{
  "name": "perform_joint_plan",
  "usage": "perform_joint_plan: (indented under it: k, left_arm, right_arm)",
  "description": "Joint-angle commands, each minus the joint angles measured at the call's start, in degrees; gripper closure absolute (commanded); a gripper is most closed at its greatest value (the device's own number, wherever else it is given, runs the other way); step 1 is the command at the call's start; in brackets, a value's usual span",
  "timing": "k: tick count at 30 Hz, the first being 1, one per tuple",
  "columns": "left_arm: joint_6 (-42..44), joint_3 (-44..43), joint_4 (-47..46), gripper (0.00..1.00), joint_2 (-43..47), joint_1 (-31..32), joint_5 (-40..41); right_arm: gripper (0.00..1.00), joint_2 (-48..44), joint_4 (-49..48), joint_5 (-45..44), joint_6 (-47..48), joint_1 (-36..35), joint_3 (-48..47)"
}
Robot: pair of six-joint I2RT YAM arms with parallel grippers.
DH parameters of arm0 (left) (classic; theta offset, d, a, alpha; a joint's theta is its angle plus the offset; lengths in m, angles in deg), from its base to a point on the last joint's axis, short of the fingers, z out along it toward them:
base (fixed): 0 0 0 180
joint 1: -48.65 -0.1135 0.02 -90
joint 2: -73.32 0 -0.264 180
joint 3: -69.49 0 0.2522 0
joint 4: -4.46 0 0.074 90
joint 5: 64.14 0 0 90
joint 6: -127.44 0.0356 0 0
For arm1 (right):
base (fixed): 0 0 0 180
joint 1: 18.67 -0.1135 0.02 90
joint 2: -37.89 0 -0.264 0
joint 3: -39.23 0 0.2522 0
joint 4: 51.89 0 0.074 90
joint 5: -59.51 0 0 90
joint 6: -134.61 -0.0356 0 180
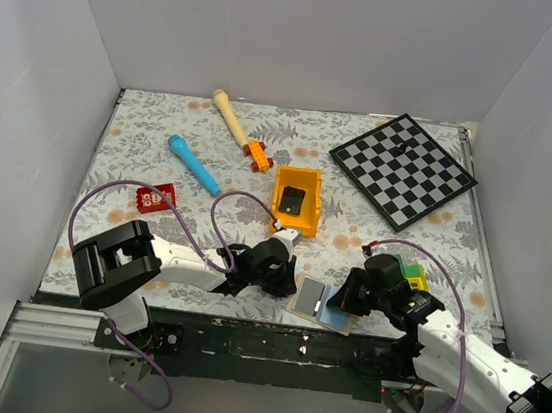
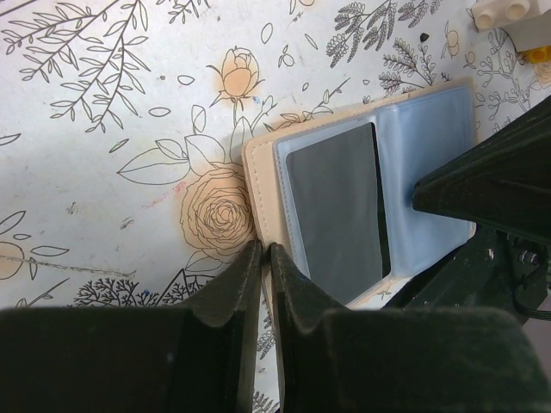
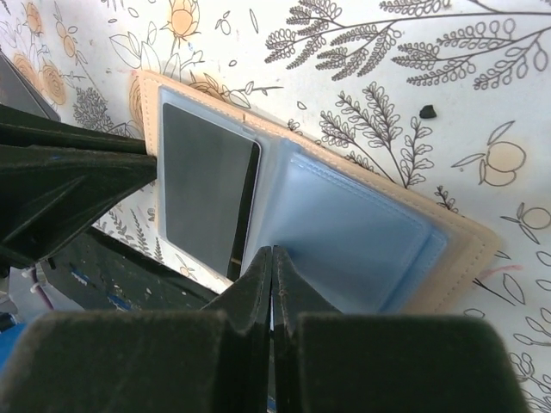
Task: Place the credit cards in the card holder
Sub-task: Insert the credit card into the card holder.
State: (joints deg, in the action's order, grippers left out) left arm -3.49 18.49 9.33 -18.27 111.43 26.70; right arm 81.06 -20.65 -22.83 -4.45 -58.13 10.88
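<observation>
The left arm [image 1: 183,268] lies low and reaches rightward from its base, with the left gripper [image 1: 290,285] pitched down toward the surface. In the left wrist view its jaws stand nearly together, with only a thin slit between the tips. The right arm [image 1: 468,366] reaches leftward from its base at the near right with the wrist bent down; the right gripper [image 1: 347,301] has its jaws pressed tip against tip, and the two grippers face each other, near but apart.
</observation>
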Motion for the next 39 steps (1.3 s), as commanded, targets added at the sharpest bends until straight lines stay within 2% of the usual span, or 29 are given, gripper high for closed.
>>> perform_joint_plan:
  k: [1,17,28,39]
  left_arm:
    - [0.67,0.93,3.7,0.92,-1.31,0.32,-0.58]
    - [0.58,0.93,3.52,0.94,-1.57,0.32,-0.84]
    - [0.5,1.11,3.26,0.95,-1.57,0.32,-0.84]
    - [0.94,0.06,3.79,0.96,-2.01,0.32,-0.84]
  right_arm:
    - [0.99,1.73,-5.34,1.3,0.37,-0.18,-1.32]
    - [0.99,7.53,-9.65,4.03,0.01,-0.18,-1.14]
    - [0.99,5.51,-4.99,2.18,0.19,-0.18,-0.79]
    - [0.99,12.54,-12.2,5.87,-0.51,-0.18,-0.09]
